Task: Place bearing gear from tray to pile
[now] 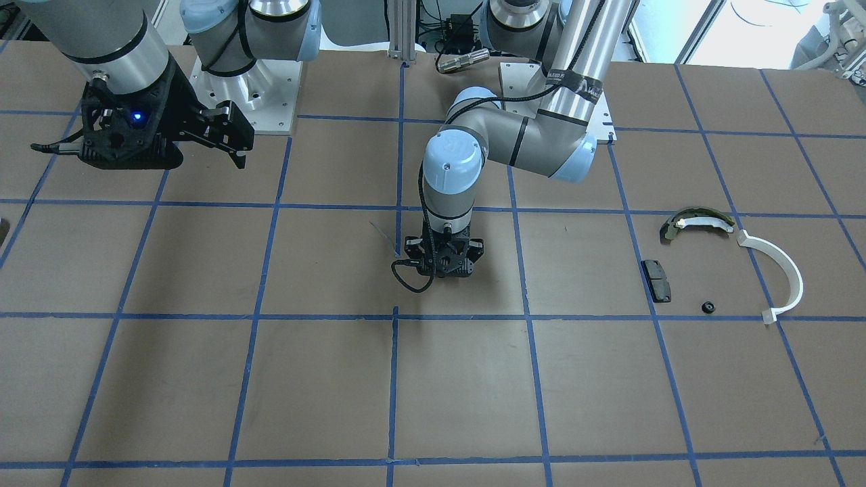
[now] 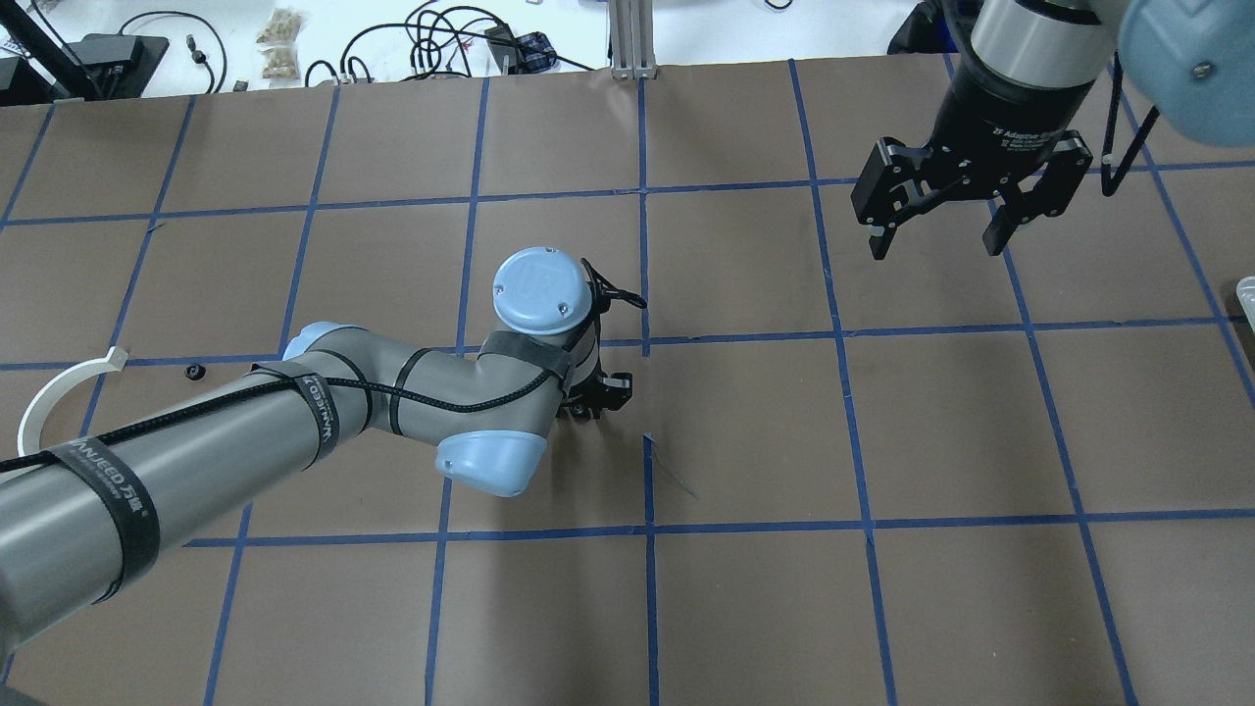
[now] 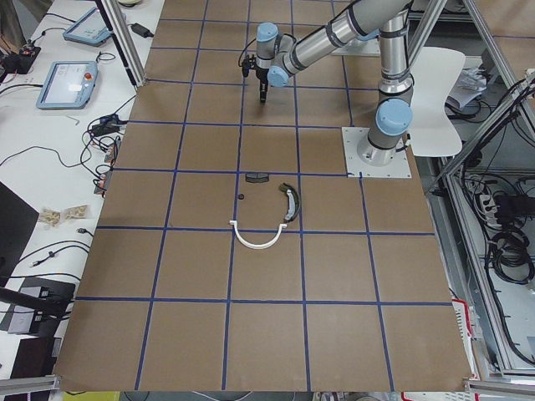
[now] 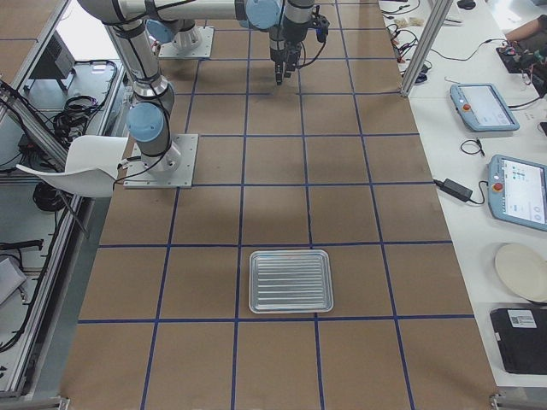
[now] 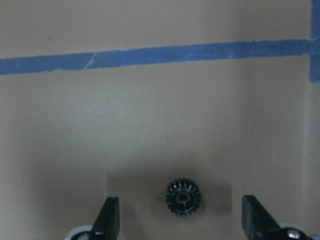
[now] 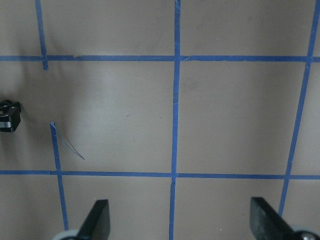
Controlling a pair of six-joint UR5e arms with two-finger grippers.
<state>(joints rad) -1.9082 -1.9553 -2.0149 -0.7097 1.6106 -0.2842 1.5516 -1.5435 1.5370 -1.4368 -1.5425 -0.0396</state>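
Left pincer, jaws apart, straddles bearing gear.

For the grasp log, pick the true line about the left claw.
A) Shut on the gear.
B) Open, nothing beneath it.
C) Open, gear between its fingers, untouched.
C: the left wrist view shows the bearing gear lying on the table between the spread fingers of the left claw, touching neither.

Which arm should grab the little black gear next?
Left. The left end effector is down over the gear, jaws open on either side of it, and the pile lies on that arm's side. The right end effector hangs open, raised, far from the gear.
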